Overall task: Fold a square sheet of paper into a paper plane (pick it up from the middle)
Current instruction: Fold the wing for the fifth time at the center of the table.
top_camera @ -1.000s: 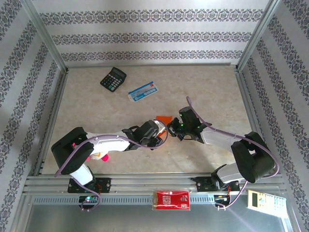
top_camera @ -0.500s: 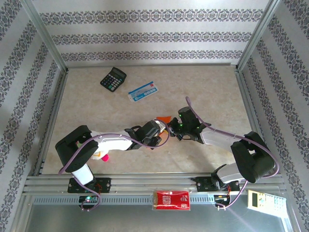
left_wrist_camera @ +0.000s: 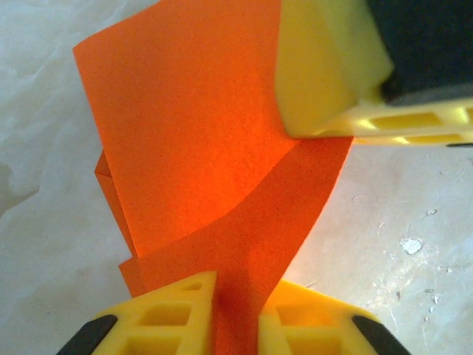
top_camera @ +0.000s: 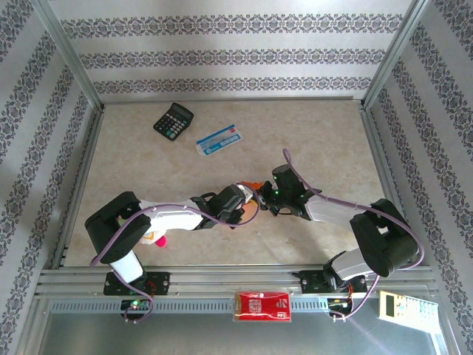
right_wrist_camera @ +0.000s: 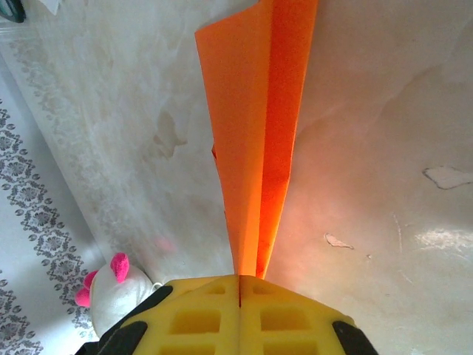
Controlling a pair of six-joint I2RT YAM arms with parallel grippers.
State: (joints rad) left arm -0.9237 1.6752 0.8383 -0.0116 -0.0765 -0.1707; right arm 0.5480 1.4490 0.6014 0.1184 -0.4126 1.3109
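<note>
My left gripper (left_wrist_camera: 236,314) is closing and my right gripper (right_wrist_camera: 240,285) is clamped tight on the folded orange paper (right_wrist_camera: 255,111) between them.

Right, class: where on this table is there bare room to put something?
Bare: far right of the table, past the packet, and the left strip by the calculator. Crowded: centre, where left gripper closes on and right gripper pinches the paper.
</note>
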